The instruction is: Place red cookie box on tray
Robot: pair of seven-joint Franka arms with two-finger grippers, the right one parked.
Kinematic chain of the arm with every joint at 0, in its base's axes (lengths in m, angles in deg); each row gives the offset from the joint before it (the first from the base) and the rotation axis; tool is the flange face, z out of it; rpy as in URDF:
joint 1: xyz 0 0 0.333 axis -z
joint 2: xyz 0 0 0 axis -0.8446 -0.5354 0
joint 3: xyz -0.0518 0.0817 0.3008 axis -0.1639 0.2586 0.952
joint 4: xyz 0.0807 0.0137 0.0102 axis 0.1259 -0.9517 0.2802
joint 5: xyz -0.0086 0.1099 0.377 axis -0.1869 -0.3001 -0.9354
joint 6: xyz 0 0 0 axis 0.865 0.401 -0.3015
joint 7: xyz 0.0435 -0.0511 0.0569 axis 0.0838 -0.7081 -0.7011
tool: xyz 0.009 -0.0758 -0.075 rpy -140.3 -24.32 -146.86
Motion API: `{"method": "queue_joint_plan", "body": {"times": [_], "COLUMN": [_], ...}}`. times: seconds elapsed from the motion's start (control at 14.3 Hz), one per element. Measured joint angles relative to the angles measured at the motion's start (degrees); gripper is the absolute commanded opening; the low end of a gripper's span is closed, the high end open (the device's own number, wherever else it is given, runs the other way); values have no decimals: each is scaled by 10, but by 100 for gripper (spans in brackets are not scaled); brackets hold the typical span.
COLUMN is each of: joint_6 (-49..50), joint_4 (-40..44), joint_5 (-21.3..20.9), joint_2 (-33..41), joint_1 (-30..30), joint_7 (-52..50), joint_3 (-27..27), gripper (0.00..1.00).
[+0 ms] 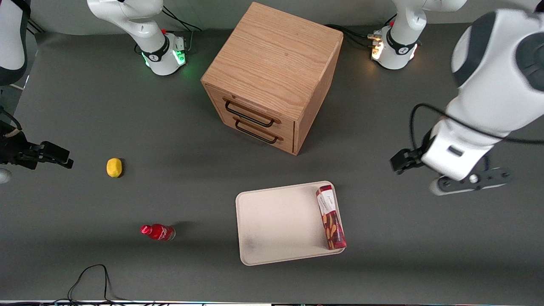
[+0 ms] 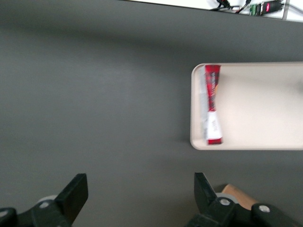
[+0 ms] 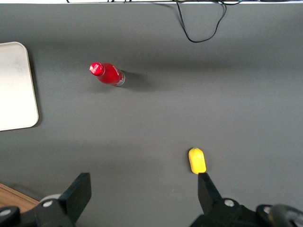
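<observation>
The red cookie box (image 1: 330,216) lies flat on the cream-pink tray (image 1: 276,221), lengthwise along the tray edge nearest the working arm's end of the table. The left wrist view shows the same: the box (image 2: 212,104) rests inside the tray's rim (image 2: 195,109). My left gripper (image 1: 401,160) hangs above bare table, off the tray toward the working arm's end and a little farther from the front camera than the box. It (image 2: 139,196) is open wide, with nothing between its fingers and not touching the box.
A wooden drawer cabinet (image 1: 272,76) stands farther from the front camera than the tray. A small red bottle (image 1: 158,232) and a yellow lemon (image 1: 114,167) lie toward the parked arm's end. A black cable (image 1: 89,276) loops at the table's near edge.
</observation>
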Motion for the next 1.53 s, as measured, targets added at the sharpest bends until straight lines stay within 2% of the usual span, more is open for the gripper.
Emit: {"method": "queue_joint_plan", "body": {"times": [0.35,0.7,1.53], "joint_6": [-6,-67,-69], "joint_4": [-135,-272,-296], "joint_5": [-1,-1,10], "joint_2": [129,228,243], "joint_1": [-87,-121,-119], "joint_7": [168,216,187], "joint_3": [2,2,-4], "gripper": [100,100,100]}}
